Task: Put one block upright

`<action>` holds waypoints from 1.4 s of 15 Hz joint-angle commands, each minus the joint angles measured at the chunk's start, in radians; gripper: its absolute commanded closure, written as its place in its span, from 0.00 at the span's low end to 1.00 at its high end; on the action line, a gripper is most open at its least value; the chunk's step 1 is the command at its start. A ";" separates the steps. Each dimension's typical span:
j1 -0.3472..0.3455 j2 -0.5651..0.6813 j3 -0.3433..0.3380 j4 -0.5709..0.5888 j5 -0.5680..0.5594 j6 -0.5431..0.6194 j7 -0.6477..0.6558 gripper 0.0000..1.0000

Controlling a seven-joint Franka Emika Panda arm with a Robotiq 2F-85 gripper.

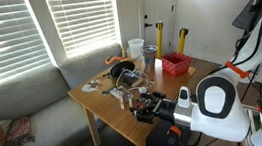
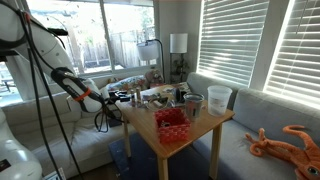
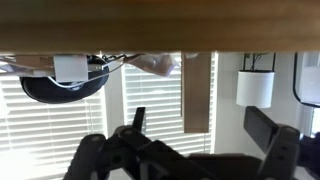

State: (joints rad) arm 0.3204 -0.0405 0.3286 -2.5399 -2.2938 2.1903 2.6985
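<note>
Jaws spread wide, wooden block standing upright on table

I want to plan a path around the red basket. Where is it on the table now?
In an exterior view the red basket sits at the right corner of the wooden table, just right of the tall clear cup.

Daylight pours through the blinds behind the tabletop, blowing them out white. In the wrist view the gripper is a soft, backlit silhouette.
</note>
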 commanded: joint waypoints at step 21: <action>-0.076 -0.495 -0.315 -0.168 0.701 0.757 -0.090 0.00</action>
State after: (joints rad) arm 0.2444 -0.5359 0.0133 -2.7080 -1.5926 2.9475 2.6082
